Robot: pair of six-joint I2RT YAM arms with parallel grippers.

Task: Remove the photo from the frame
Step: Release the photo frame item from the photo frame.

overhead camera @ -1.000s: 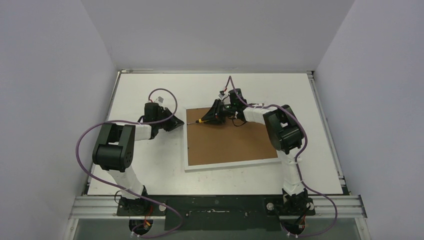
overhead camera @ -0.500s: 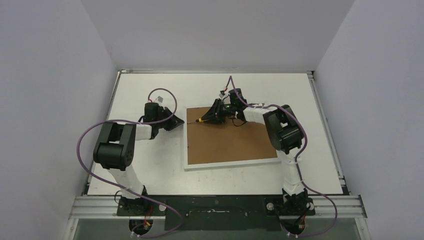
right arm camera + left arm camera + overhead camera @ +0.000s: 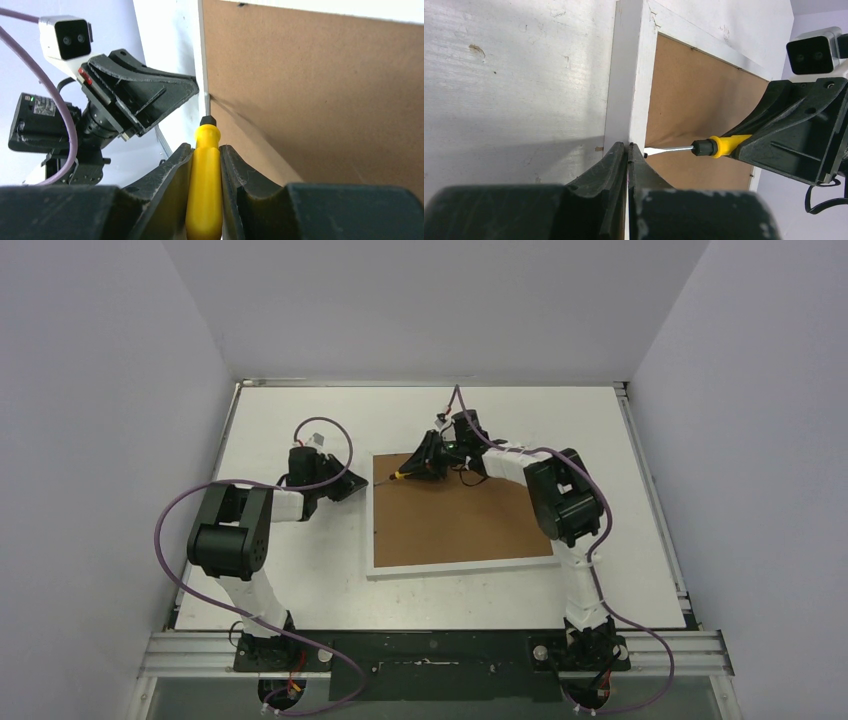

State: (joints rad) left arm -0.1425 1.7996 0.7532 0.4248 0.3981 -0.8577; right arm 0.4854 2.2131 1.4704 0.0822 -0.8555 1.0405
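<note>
The frame (image 3: 465,525) lies face down on the white surface (image 3: 300,570), brown back up, roughly between the two arms. The right end effector (image 3: 206,150) is pinching a yellow-handled screwdriver (image 3: 721,146) by its handle. The blade tip sits at the seam where the brown back meets the white border, near the frame's far left corner. The left end effector (image 3: 628,148) has its fingers pressed together on nothing, tips touching the frame's left border just beside that blade
</note>
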